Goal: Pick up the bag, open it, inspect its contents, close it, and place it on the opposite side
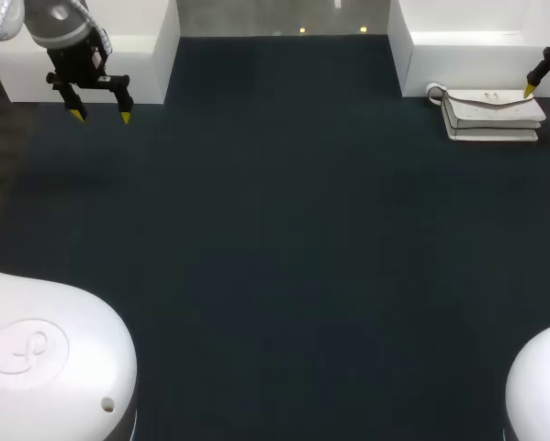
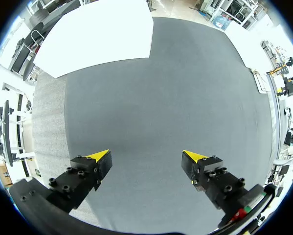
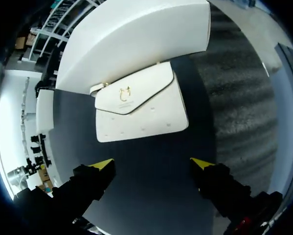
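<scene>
A white handbag (image 1: 490,113) with its flap down and a small gold clasp lies flat on the dark mat at the far right, next to a white block. In the right wrist view the handbag (image 3: 141,108) lies just ahead of my right gripper (image 3: 151,162), whose yellow-tipped fingers stand wide apart with only mat between them. In the head view one yellow fingertip (image 1: 529,90) shows at the bag's right end, near the frame's edge. My left gripper (image 1: 101,114) hangs open at the far left, over bare mat (image 2: 151,122), holding nothing.
A white block (image 1: 481,46) stands at the far right behind the bag, and another white block (image 1: 118,50) at the far left behind my left gripper. The dark mat (image 1: 275,248) covers the whole table between them.
</scene>
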Robot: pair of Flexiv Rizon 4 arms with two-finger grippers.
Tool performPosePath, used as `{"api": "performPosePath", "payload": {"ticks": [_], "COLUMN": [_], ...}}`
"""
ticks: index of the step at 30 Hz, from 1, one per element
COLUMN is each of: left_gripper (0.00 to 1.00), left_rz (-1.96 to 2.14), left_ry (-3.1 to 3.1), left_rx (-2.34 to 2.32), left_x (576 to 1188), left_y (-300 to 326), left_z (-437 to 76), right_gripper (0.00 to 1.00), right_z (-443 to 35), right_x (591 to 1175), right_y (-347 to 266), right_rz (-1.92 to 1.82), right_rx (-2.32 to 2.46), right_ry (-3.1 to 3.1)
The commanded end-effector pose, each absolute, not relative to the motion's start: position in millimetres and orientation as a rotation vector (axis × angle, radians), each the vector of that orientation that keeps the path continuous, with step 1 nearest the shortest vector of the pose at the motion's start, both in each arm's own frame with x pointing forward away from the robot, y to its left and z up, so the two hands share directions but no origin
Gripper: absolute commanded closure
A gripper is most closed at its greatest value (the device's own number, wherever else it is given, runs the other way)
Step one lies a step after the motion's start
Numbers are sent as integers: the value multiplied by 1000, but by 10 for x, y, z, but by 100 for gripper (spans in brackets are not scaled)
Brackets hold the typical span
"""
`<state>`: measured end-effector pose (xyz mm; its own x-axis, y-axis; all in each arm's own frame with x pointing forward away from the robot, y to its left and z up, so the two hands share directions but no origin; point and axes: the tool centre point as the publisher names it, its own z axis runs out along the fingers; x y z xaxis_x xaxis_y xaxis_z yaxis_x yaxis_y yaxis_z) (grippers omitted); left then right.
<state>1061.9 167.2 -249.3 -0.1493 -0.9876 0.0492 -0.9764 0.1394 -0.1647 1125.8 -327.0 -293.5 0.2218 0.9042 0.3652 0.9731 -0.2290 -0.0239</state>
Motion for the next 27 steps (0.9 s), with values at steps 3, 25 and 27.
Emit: {"api": "performPosePath", "payload": {"ticks": [3, 25, 27], "left_gripper": [0, 0, 0], "left_rz": [-241, -241, -241], "left_ry": [2314, 2314, 2314], "left_rx": [-2000, -2000, -2000], "left_x": [10608, 10608, 10608], "left_y": [1670, 1670, 1670], "left_z": [-2490, -2490, -2490], "right_gripper": [0, 0, 0], "right_z": [-2830, -2715, -2701], "right_x": [11011, 10681, 10655], "right_y": [-3067, -2588, -2557], "right_rz": [-379, -405, -425], "right_rx": [-2423, -2513, -2508], "right_ry": [-1830, -1907, -1899]}}
